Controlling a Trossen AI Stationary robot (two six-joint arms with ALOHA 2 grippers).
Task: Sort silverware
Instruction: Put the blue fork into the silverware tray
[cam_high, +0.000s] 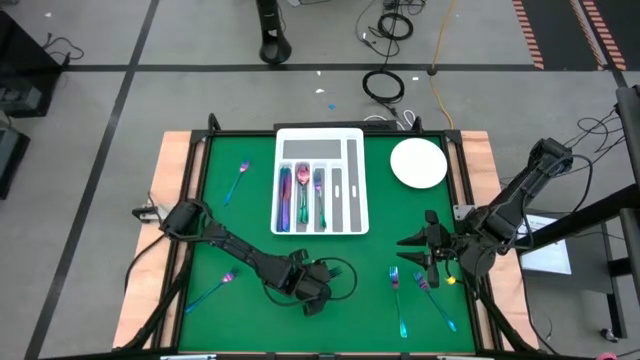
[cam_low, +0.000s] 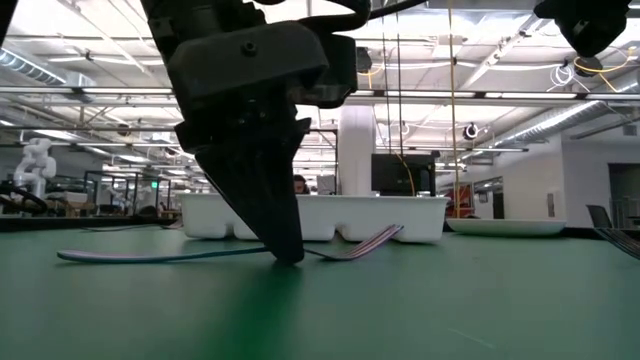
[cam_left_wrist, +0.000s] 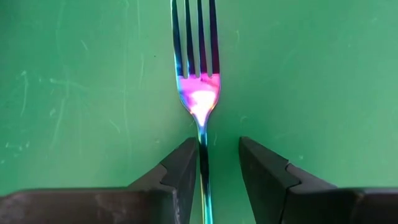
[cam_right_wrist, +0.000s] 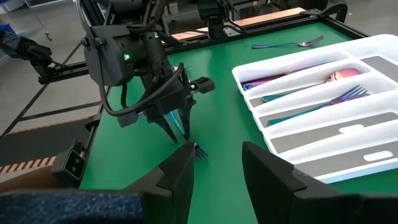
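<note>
The left gripper (cam_left_wrist: 214, 177) sits nearest the lens in its wrist view, its two dark fingers (cam_left_wrist: 180, 171) spread with a gap between them. A fork (cam_left_wrist: 199, 93) lies flat on the green table (cam_left_wrist: 323, 74) with its handle running between those fingers, closer to one than the other; neither finger clearly presses it. The fork's long axis runs straight away from the gripper, tines pointing forward, its neck glowing pink into blue.

In the high view the left arm reaches from the table's left edge across the near part, wrist bent down, gripper (cam_high: 312, 287) near the front centre. The low view shows the fingertips (cam_low: 285, 245) touching the table, with the fork's curved tines (cam_low: 365, 243) just beside them and a slim handle stretching away along the surface.

The right gripper (cam_right_wrist: 214, 168) hovers over the near right part of the table, fingers parted and holding nothing. Its arm comes in from the right edge, folded at the elbow.

The tray (cam_high: 320, 181) sits at the far centre, its slots running near to far. At least four pieces (cam_high: 302, 197) lie lengthwise in its left slots. A plate (cam_high: 418, 163) stands just right of the tray. Loose pieces lie on the table: one left of the tray (cam_high: 237, 181), one near the front left (cam_high: 212, 290), two near the right gripper (cam_high: 415, 300).

No writing can be read.
</note>
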